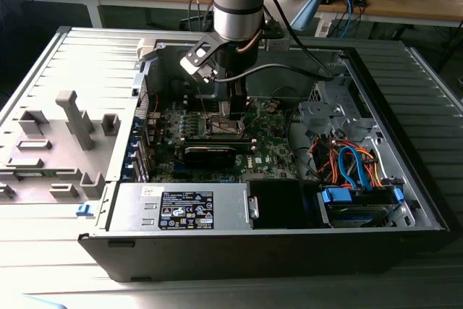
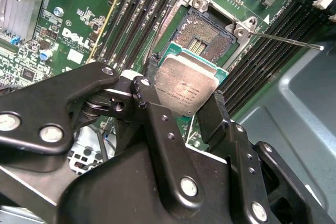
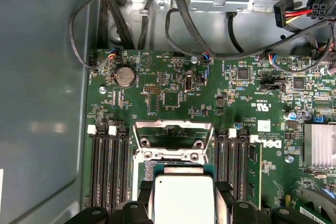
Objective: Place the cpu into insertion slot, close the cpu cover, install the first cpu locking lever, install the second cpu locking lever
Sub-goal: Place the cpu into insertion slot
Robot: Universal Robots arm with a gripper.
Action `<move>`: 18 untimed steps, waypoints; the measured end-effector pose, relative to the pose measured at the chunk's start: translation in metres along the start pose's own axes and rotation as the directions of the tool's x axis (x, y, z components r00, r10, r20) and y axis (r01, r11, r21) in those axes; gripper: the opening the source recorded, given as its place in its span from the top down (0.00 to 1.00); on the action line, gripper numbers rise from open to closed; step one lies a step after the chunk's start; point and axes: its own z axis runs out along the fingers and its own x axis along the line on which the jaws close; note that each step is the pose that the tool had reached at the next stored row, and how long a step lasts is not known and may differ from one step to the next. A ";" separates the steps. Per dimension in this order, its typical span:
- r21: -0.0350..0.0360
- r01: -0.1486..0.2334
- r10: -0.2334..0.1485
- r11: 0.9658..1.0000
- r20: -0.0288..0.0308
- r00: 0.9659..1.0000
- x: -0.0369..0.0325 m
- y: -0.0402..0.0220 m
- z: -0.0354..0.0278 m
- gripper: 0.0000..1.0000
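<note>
Exterior view, left to right: grey fixture tray (image 1: 65, 135), open PC case (image 1: 405, 92), green motherboard (image 1: 268, 146) with the gripper (image 1: 229, 112) low over it, orange and blue cables (image 1: 347, 164).

Step in hand: the first, placing the cpu.

- In the second wrist view the gripper (image 2: 184, 95) is clamped on the cpu (image 2: 189, 85) by two opposite edges.
- The chip hangs over the near edge of the insertion slot (image 2: 202, 32) and is not seated.
- The slot is bare, its contacts exposed.
- A thin locking lever (image 2: 283, 39) juts free.
- First wrist view: the cpu cover (image 3: 173, 128) is swung open beyond the slot.

Judgement: seating calls for the chip level, square to the frame, corners matched, and no sideways drag across the contacts.
</note>
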 end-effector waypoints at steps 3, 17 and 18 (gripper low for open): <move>0.000 0.000 0.000 1.000 0.000 1.000 0.0000 0.0000 0.0007 0.45; 0.000 -0.001 0.001 1.000 0.000 1.000 0.0012 -0.0060 0.0033 0.45; 0.000 -0.001 0.001 1.000 0.000 1.000 0.0012 -0.0061 0.0036 0.45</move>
